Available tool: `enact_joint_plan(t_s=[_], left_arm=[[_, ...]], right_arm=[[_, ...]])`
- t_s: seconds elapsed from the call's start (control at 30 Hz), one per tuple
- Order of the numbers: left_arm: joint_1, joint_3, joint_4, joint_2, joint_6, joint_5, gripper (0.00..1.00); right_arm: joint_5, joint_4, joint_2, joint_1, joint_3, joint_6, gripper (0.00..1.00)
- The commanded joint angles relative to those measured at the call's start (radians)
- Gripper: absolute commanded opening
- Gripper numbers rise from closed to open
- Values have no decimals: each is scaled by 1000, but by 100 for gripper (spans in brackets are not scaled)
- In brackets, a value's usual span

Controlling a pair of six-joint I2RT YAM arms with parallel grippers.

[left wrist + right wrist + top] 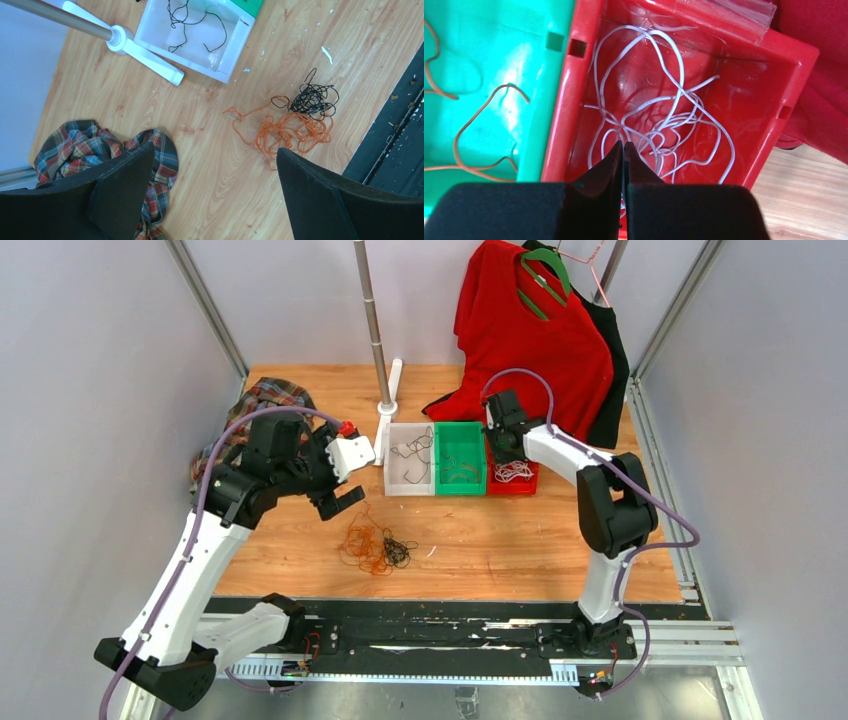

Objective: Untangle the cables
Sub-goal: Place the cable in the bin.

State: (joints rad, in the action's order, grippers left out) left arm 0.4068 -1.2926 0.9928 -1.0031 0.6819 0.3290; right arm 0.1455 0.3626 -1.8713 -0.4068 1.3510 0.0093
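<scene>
While your right end effector (623,146), pressed together, is hovering over white cables (651,135), your spread left end effector (215,148) is seemingly targeting the tangle (292,127)

white bin (410,491) | green bin (460,491) | red bin (515,489) side by side | plaid cloth (270,393) far-left | red shirt (530,340) hanging

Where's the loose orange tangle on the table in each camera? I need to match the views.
Top external: the orange tangle lies on the wood in front of the bins, left of centre, with a black bunch at its right side.
Left wrist: right of centre, black bunch above it.
Right wrist: not in it; the orange strands there lie in the green bin.
Shared landmark: green bin.
</scene>
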Motion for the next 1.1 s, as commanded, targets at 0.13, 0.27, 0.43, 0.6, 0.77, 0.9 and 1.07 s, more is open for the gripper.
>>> enact_joint_plan(t_s=[0.13,0.27,0.43,0.6,0.77,0.9,1.07], left_arm=[[-18,23,4,-54,49,-39,99],[-35,33,6,-100,65,-40,100],[-41,54,6,-132,69,-28,98],[-41,64,4,-146,72,-25,97],[-41,85,2,-132,95,-23,97],[-40,119,-34,-143,91,-20,98],[-40,167,-110,-196,66,-19,100]], right_arm=[[-27,-51,38,28,26,64,26],[-24,-39,110,32,41,57,42],[-55,-5,177,37,62,51,56],[-68,-13,196,41,37,93,56],[-73,-37,164,42,-2,147,54],[-72,-89,133,44,-69,171,50],[-84,-206,126,56,-182,187,47]])
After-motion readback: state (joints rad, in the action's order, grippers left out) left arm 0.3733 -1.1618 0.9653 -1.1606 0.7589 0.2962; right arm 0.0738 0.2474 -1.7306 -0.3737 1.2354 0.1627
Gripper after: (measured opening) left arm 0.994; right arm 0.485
